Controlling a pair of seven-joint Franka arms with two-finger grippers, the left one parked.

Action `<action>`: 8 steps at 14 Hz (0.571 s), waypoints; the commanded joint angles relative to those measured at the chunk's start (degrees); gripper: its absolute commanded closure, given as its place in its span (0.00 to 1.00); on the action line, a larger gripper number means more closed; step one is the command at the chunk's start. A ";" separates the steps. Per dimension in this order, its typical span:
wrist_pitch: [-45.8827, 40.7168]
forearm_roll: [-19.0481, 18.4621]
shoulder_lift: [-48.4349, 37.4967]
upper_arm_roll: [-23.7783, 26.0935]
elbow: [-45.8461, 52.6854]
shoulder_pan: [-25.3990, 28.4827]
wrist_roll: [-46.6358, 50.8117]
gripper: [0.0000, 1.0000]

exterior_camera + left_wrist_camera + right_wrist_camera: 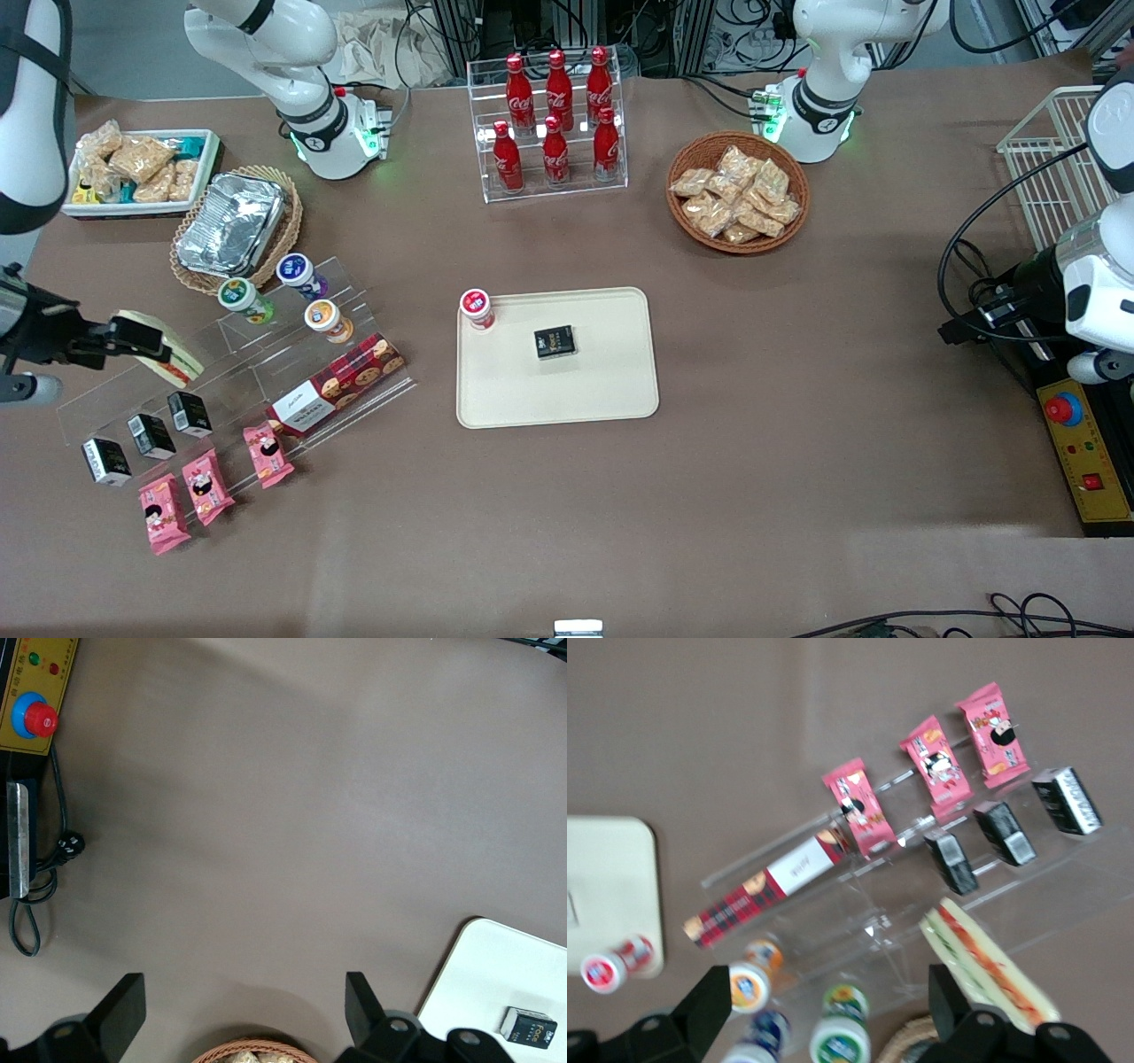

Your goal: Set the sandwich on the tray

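The sandwich [173,353], a clear-wrapped wedge with red and green filling, lies on the upper step of a clear acrylic stand [257,372] toward the working arm's end of the table. My gripper [133,338] hovers just over it. In the right wrist view the gripper [830,1005] is open. The sandwich [992,961] lies outside one finger [950,999], and small cups show between the jaws. The cream tray [611,390] lies mid-table and also appears as a tray [611,877] in the right wrist view. On it are a red-capped cup [477,307] and a black box [555,342].
The stand also carries small cups [306,275], a cookie box [337,385], black boxes [151,434] and pink packets [208,486]. A foil container in a basket [232,226] and a white bin of snacks [142,168] lie farther from the camera. A cola rack [554,124] and snack basket [737,192] stand near the arm bases.
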 commanded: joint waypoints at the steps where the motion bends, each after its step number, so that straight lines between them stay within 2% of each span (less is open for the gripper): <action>1: -1.53 -0.74 -4.72 0.35 -4.58 -2.70 -5.22 0.01; 3: -0.65 -0.83 -7.62 0.17 -8.79 -3.49 -6.45 0.01; 5: 3.90 -0.92 -10.61 0.09 -14.59 -5.41 -16.24 0.01; 7: 8.38 0.22 -12.02 0.35 -20.39 -9.81 -24.09 0.01; 8: 10.15 0.83 -12.03 0.26 -21.90 -10.08 -27.08 0.01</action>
